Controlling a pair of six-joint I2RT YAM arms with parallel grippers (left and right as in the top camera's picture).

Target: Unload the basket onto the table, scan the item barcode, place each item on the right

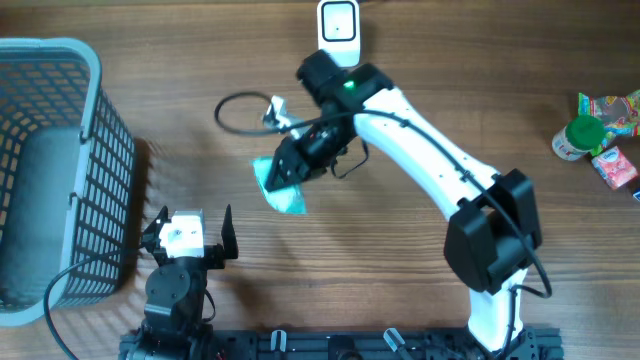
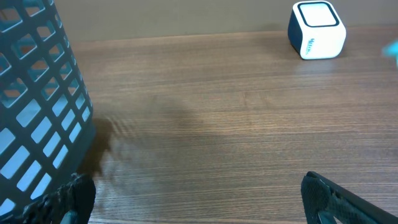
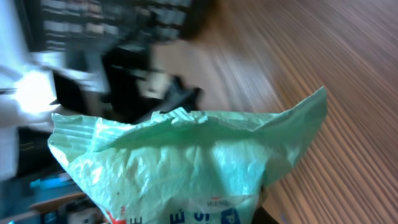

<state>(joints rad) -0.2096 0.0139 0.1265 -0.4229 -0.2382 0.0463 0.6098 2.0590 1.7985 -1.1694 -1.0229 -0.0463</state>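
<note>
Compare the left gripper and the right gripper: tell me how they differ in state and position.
The left gripper stands wide open and empty; the right gripper is closed on a green packet. The left gripper sits back near its base, beside the grey basket; the right gripper is reached out mid-table, near the white scanner. Both are dark two-finger grippers over the wooden table.

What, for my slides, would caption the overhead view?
Right tool grips a green packet near the white scanner; left tool sits open beside the basket.
</note>
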